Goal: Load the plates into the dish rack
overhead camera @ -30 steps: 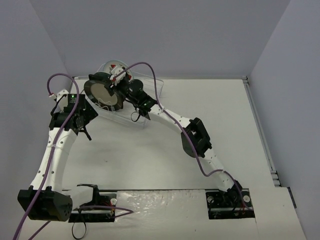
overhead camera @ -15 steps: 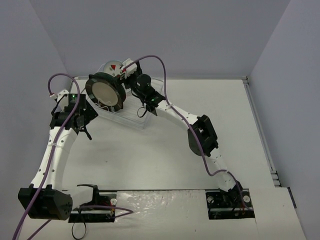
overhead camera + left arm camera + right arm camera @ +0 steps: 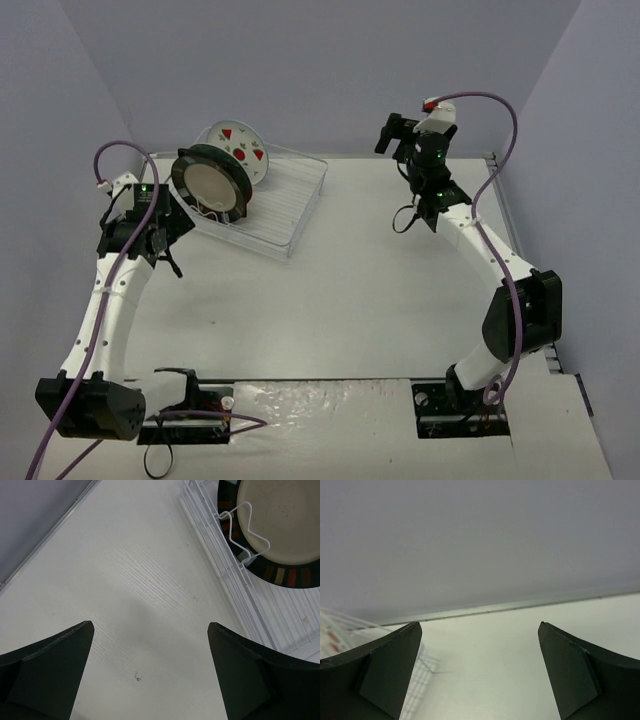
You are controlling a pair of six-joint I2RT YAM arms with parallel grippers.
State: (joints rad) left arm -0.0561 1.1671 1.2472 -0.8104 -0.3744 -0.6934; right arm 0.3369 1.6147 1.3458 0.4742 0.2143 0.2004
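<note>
Both pincers are spread wide with nothing in them. The left pincer (image 3: pixel 150 627) sits well above the desk (image 3: pixel 350 290) just beside the dish rack (image 3: pixel 285 205), and the right pincer (image 3: pixel 480 625) is up high, well apart from it. The dark-rimmed plate (image 3: pixel 210 187) and the white plate (image 3: pixel 240 148) stand tilted at the rack's far-left end; another dark plate stands between them. My worry is that the left arm is so near that a careless swing could clip the rack or knock the dark-rimmed plate off its wire prong (image 3: pixel 245 527). The rack looks light, so it'd probably slide.
</note>
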